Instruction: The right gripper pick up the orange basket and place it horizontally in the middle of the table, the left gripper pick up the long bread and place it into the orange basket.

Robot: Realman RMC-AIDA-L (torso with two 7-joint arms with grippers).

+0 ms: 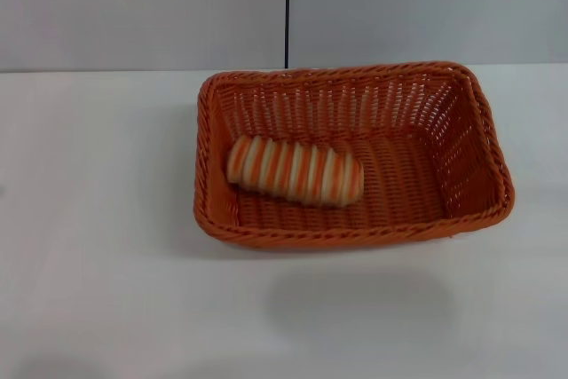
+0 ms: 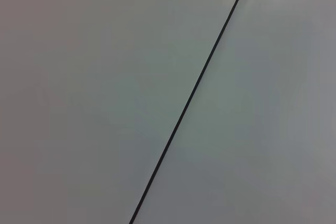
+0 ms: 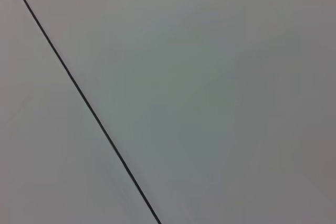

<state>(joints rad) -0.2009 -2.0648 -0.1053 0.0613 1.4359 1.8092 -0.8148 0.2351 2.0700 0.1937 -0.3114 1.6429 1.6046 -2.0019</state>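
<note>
Sitting in the middle of the table, a little toward the far edge, the orange basket has its long side running across, from the robot's left to its right. It stands flat on its bottom, and the braided rim is complete all around. The corner on the left near side is turned slightly toward the robot, so the basket is not perfectly square to the table edge.

Inside the basket lies the long bread. It rests on the woven floor in the left half, close to the left wall, but I cannot say if it really touches it. The bread lies on its side, along the length of the basket, with the right end a little nearer to the robot than the left end. The right half of the basket floor holds nothing.

Behind the table is a grey wall with a thin dark seam going straight up.

Neither the left gripper nor the right gripper appears in any view; the left one is almost closed and the right one about half open, but I cannot tell whether they hold anything. Both wrist cameras show only the same grey wall with the dark seam crossing it diagonally.
</note>
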